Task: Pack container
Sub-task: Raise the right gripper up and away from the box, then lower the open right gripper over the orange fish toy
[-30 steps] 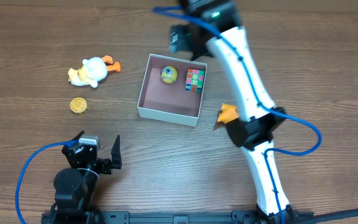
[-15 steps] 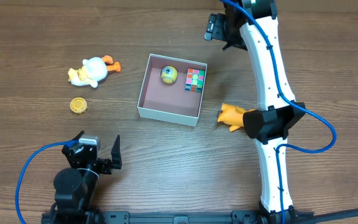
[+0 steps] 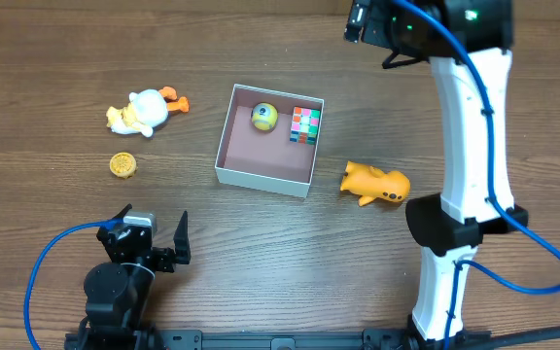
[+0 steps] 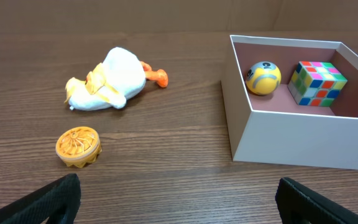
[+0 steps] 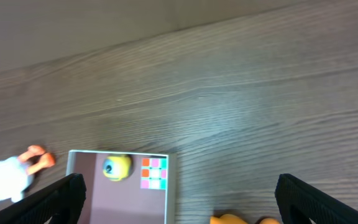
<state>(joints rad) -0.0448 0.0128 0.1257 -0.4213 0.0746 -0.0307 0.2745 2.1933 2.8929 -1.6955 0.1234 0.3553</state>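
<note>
The container [image 3: 261,179] is a square white-walled box with a pinkish-brown inside at mid table; it also shows in the left wrist view [image 4: 291,149] and the right wrist view [image 5: 92,186]. Inside lie a yellow ball [image 3: 264,118] and a colour cube [image 3: 305,124]. An orange toy [image 3: 375,184] lies on the table right of the box. A white duck toy [image 3: 142,110] and a yellow disc [image 3: 122,165] lie to the left. My left gripper [image 3: 151,245] is open and empty near the front edge. My right gripper [image 3: 369,21] is open and empty, high over the far right.
The right arm's white links [image 3: 465,146] rise over the table's right side. Blue cables [image 3: 42,282] loop by both arm bases. The table's far edge shows at the top of the right wrist view.
My right arm has swung right and back, away from over the box, uncovering the orange toy. The left arm has not moved.
</note>
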